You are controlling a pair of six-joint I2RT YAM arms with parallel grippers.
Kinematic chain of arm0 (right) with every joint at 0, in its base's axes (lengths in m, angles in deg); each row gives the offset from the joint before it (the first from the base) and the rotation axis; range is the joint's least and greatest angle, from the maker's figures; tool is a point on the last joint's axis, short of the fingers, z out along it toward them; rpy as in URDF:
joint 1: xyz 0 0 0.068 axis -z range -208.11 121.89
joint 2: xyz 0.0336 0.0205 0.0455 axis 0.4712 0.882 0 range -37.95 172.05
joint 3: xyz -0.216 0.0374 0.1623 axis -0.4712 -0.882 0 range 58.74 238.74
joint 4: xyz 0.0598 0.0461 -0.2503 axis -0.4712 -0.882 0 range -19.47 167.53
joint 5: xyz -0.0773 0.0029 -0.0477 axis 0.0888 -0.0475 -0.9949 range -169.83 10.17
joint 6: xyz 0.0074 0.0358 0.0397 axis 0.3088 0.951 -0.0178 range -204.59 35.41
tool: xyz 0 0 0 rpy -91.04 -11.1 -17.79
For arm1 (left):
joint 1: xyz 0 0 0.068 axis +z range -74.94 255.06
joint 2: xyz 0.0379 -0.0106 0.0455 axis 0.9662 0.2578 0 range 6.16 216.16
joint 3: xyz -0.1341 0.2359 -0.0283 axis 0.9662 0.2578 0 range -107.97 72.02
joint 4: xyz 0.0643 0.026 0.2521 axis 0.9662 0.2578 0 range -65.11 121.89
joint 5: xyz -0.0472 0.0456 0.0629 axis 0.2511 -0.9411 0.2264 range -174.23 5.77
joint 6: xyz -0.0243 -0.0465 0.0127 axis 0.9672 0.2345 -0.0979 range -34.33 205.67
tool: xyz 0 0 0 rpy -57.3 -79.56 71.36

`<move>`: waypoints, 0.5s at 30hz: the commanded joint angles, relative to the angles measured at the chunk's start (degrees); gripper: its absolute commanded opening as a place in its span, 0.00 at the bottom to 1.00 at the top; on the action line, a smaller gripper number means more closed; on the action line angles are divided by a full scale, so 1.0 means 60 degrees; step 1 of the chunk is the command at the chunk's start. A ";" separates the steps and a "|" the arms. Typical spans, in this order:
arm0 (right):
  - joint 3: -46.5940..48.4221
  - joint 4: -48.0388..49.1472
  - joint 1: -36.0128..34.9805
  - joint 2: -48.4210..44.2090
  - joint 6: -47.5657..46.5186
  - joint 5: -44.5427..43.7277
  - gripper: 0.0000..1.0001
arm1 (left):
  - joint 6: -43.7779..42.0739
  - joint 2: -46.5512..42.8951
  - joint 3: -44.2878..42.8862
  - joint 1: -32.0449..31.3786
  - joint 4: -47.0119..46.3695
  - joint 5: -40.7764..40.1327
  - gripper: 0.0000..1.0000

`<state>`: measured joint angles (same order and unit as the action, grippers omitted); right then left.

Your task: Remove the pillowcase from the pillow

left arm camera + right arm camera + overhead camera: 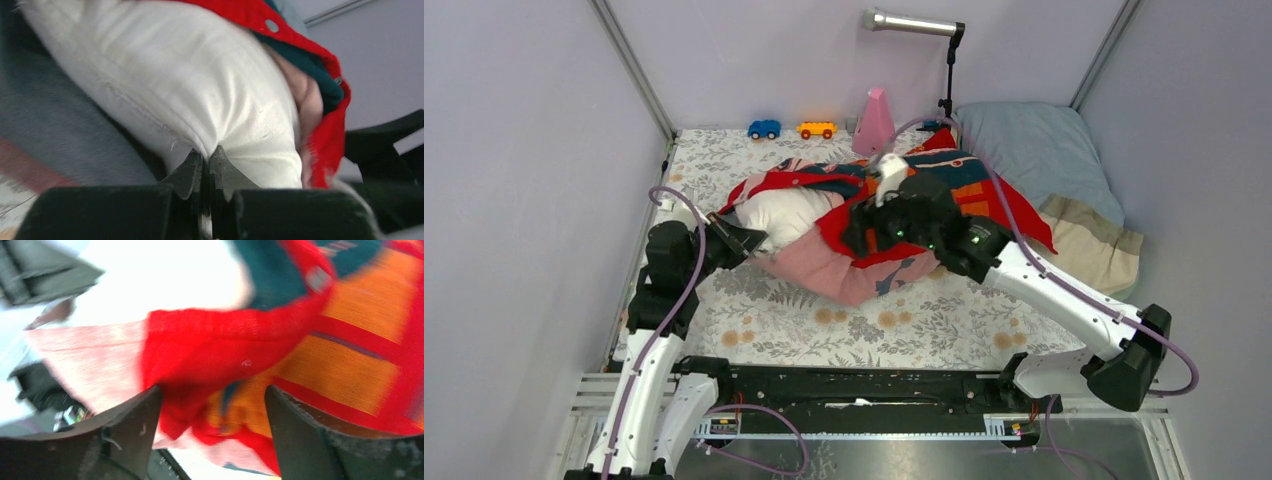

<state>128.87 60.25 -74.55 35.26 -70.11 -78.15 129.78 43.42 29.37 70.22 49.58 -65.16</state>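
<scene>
Left end effector [210, 156] pinches the pillow [200, 90] beside the pillowcase [334, 132].

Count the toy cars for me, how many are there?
2. A blue car sits at the back; an orange car stands just right of it, left of the pink cone. Others could be hidden behind the pillowcase.

Pale lilac walls [514, 150] on three sides, edged by slanting metal posts [632, 68]. Lit softly and evenly. Below, a surface [874, 320] of white cloth printed with grey leaves and orange flowers. Against the back wall, a lamp [911, 22]: silver tube on a thin black stand. Just left of the lamp, a pink cone [875, 125]; further left, an orange toy car [816, 129], then a blue toy car [764, 129]. Right of the lamp, a grey-blue pillow [1034, 150] with a beige end.
</scene>
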 commanded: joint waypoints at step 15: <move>0.1518 -0.1150 -0.2764 0.1219 -0.1143 -0.4417 0.82 | 0.0357 0.0492 -0.1374 0.0045 -0.2213 0.1479 0.00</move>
<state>141.59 52.99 -90.85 44.40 -76.08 -92.71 133.02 47.22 27.95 70.57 42.50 -57.90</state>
